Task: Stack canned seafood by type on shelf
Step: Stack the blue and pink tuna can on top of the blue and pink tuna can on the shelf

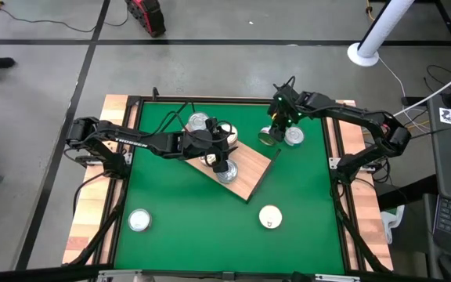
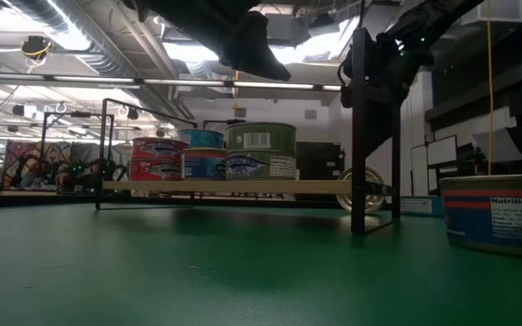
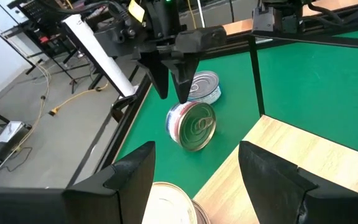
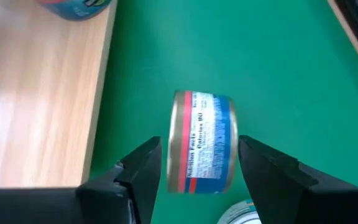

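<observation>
We see a tin [image 4: 202, 142] tipped on its edge on the green mat [image 1: 304, 196], its round lid facing sideways and its short axis lying level. It sits just beside the far right corner of the shelf [image 1: 249, 176], with a second tin [image 1: 294, 136] upright next to it.

The right arm reaches in from the right side rail, its wrist bent down over this tin. The right gripper [image 4: 197, 163] has its 2 fingers apart, still above the tin, 1 in line with each flat face.

The left arm stretches across from the left rail to hang above the shelf. The left gripper [image 3: 194, 168] is spread wide and holds nothing, with a pale-lidded tin [image 3: 169, 202] below it.

The tipped tin has a cream-gold pull-tab lid and a blue and red side label with small print (nutrition text, in the right wrist view). The shelf is a light wood board on dark legs, set at an angle, carrying several tins stacked 2 high. On the mat nearer us, 2 more tins [image 1: 139, 220] [image 1: 270, 216] sit well apart.
</observation>
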Controlling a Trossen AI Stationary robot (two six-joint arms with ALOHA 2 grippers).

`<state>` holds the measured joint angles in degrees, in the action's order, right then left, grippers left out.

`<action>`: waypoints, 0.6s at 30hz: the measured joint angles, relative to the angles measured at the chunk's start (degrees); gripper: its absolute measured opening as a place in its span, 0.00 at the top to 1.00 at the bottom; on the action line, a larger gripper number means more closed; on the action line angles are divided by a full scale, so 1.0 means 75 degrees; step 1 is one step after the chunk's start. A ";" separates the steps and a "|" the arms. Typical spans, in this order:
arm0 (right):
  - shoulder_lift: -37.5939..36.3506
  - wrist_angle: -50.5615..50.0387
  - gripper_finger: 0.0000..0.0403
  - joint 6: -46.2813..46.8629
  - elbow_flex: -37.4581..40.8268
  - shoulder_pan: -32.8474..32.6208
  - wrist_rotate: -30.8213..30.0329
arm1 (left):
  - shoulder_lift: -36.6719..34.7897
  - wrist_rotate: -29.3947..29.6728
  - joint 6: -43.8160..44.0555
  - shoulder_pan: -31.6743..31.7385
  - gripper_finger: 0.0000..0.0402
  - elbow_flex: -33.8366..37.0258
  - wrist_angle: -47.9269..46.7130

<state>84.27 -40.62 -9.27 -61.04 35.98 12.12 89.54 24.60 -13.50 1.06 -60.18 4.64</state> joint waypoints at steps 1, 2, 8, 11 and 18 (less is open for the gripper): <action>0.0000 -0.0017 0.48 -0.0007 0.0000 -0.0002 0.0050 | 0.0000 0.0000 0.0007 0.0000 0.43 0.0000 0.0000; 0.0000 -0.0028 0.48 -0.0017 0.0000 -0.0002 0.0066 | 0.0000 -0.0002 0.0009 0.0000 0.43 0.0000 0.0000; 0.0028 -0.0024 0.48 -0.0079 0.0151 -0.0002 0.0065 | 0.0000 0.0000 0.0010 -0.0001 0.43 0.0000 -0.0002; 0.0032 0.0011 0.48 -0.0268 0.0281 -0.0002 -0.0150 | 0.0000 0.0000 0.0009 0.0000 0.43 0.0000 -0.0003; 0.0032 0.0038 0.48 -0.0290 0.0353 0.0003 -0.0193 | 0.0000 0.0000 0.0009 0.0000 0.43 0.0000 0.0000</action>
<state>84.51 -40.33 -11.44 -58.39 36.00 10.67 89.54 24.60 -13.43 1.06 -60.18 4.64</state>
